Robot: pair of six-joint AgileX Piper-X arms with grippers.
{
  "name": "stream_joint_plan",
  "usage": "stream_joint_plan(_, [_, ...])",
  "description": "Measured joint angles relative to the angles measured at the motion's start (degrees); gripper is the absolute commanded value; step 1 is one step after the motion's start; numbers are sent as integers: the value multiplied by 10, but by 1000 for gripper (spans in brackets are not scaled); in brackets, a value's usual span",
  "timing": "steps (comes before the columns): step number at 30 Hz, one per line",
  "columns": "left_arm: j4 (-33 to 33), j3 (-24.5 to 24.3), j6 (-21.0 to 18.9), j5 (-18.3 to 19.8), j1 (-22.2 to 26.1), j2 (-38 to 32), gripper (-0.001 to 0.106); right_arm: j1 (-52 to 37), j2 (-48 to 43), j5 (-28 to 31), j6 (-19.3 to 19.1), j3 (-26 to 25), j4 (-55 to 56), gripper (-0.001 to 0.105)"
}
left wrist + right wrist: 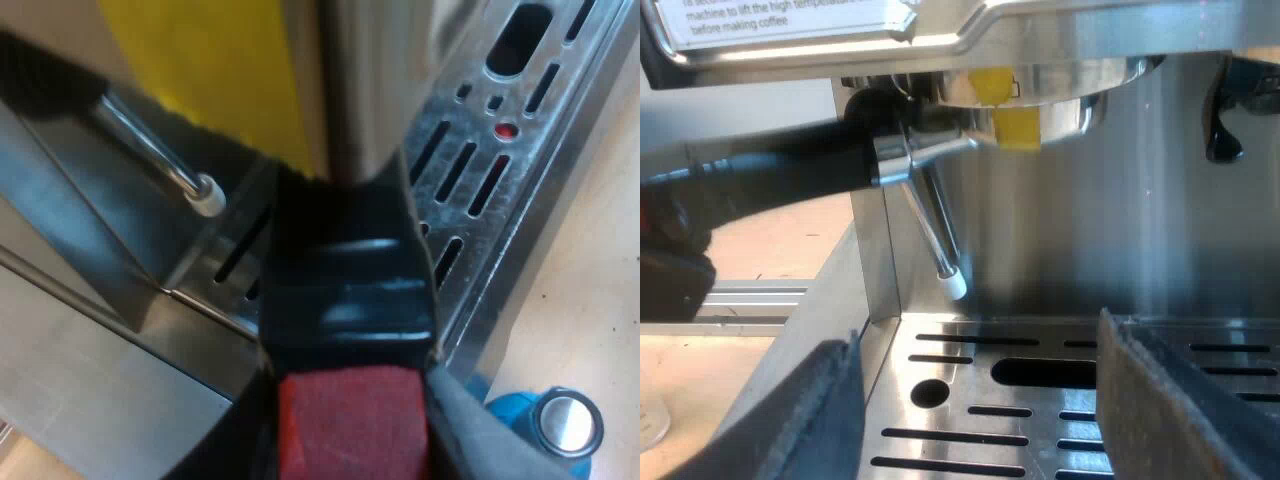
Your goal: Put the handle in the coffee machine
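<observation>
red and rough in texture, the end of the handle (pixel 350 425) is seen closest in the left wrist view, gripped between the two fingers of the left claw (pixel 350 445); this claw is clenched on it. beyond the red end the handle is glossy black and is carried on into bright metal. in the right wrist view the holder (pixel 1070 115) is seen pressed up under the front of the espresso machine (pixel 1090 230). its round metal body is marked with a patch of yellow tape (pixel 1018 125). its dark handle is stretched out sideways, roughly level, to where the left claw is found at its far end. whether the holder is fully locked cannot be told.

the right claw (pixel 975 345) is released: its two black fingers (pixel 1180 400) are spread wide over the drip tray (pixel 960 375) with nothing between them, well apart from the holder above. the tray is made of shiny slotted metal. a thin steam wand (pixel 933 240) with a white tip is hung at a slant just beside the holder (close under the handle's metal neck). a dark spout (pixel 1225 125) is seen under the machine's front, apart from the holder. a blue tamper (pixel 560 425) with a metal top is stood on the wooden bench (pixel 600 260), just beside the tray's edge.
</observation>
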Motion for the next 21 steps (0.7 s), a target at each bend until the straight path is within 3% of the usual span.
stream_joint_plan(5, [13,0,17,19,9,-1,0,0,0,0,0,0,0,54])
stream_joint_plan(16, [25,-9,32,19,10,0,0,-15,0,-2,-2,0,0,54])
stream_joint_plan(21, [30,-11,34,19,11,0,0,-67,2,-84,-5,0,1,53])
